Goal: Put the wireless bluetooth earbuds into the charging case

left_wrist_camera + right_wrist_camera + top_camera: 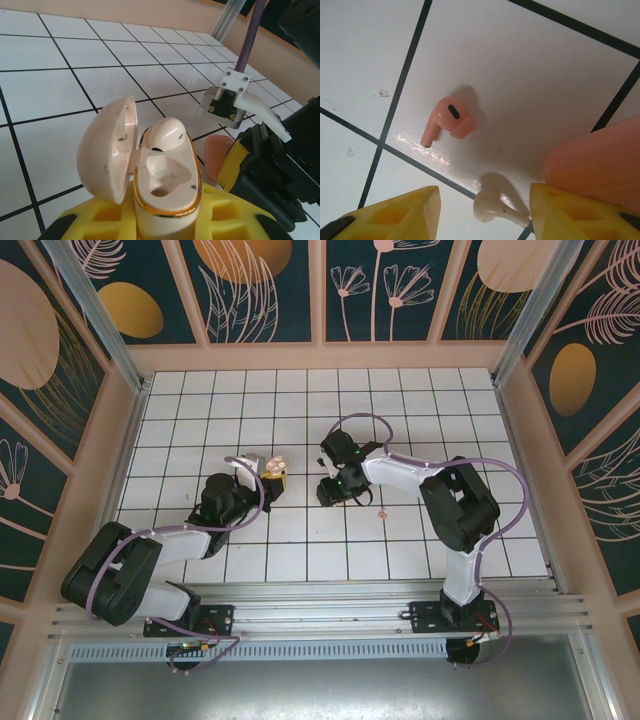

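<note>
The charging case (165, 170) is cream-white with a gold rim, and its lid (102, 150) is swung open to the left. It stands upright, and my left gripper (167, 225) is shut on its base with yellow pads. One cream earbud (167, 134) sits in the far socket; the near socket is empty. In the top view the case (273, 466) sits at the left gripper (264, 476). My right gripper (485, 212) is open, low over the table. A second cream earbud (496, 208) lies between its yellow fingers, untouched. A pink earbud (447, 120) lies just beyond it.
A salmon-pink rounded object (600, 162) lies against my right finger; I cannot tell what it is. It is also in the left wrist view (217, 155), close to the case. The right gripper (337, 490) is about one tile from the left one. Dark patterned walls with pale frames surround the white grid table (420, 420).
</note>
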You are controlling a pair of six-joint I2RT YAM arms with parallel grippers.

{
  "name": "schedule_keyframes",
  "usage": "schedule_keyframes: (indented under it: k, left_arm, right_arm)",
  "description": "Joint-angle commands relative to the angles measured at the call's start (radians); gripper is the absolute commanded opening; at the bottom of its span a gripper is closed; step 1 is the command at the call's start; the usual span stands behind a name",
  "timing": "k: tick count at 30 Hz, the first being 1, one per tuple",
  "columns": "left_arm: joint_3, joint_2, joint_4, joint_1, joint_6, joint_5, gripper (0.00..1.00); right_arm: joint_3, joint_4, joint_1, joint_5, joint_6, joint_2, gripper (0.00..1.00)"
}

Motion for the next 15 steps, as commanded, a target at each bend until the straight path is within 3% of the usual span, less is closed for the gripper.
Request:
schedule_keyframes:
  k: [1,15]
  left_arm:
    - [0.030,0.004,0.004,0.005,0.024,0.011,0.17]
    - [0.027,-0.019,0.000,0.004,0.028,0.010,0.17]
  right_arm:
    - [0.023,-0.067,0.015,0.004,-0.019,0.025,0.49]
    - [0.074,-0.129,0.055,0.098,-0.035,0.055,0.40]
